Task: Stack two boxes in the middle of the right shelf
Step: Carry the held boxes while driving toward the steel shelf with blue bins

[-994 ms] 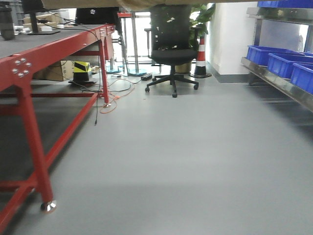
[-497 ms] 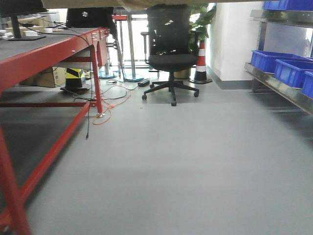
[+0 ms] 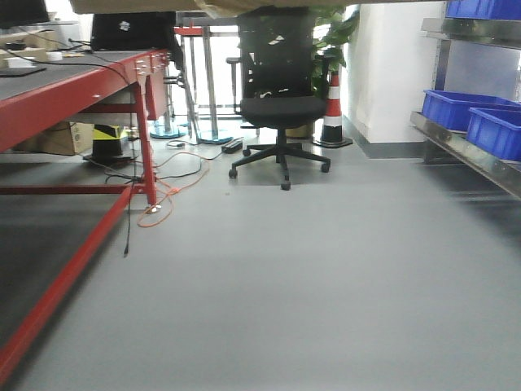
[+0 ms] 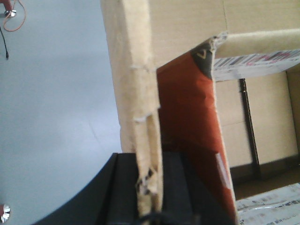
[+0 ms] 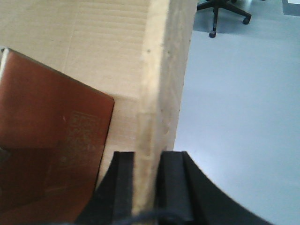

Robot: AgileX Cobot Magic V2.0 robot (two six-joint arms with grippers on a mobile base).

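Note:
I carry a brown cardboard box (image 4: 136, 70) between both arms. The left gripper (image 4: 149, 158) is shut on one torn wall edge. The right gripper (image 5: 147, 154) is shut on the opposite wall of the box (image 5: 164, 75). A strip of the box's underside (image 3: 203, 6) shows along the top of the front view. Inside it lies a red-brown carton (image 4: 187, 122) with white print, also seen as the carton (image 5: 42, 140) in the right wrist view. I can make out a second brown box under the red table. The steel shelf (image 3: 468, 155) runs along the right.
Blue bins (image 3: 468, 110) sit on the shelf. A red-framed table (image 3: 73, 90) runs along the left with cables (image 3: 163, 195) on the floor by its leg. A black office chair (image 3: 277, 106) and a striped cone (image 3: 332, 110) stand ahead on the grey floor (image 3: 285, 285).
The view has rolled forward: the chair and cone look nearer, the red table has slid off to the left, and the shelf with its bins has shifted right.

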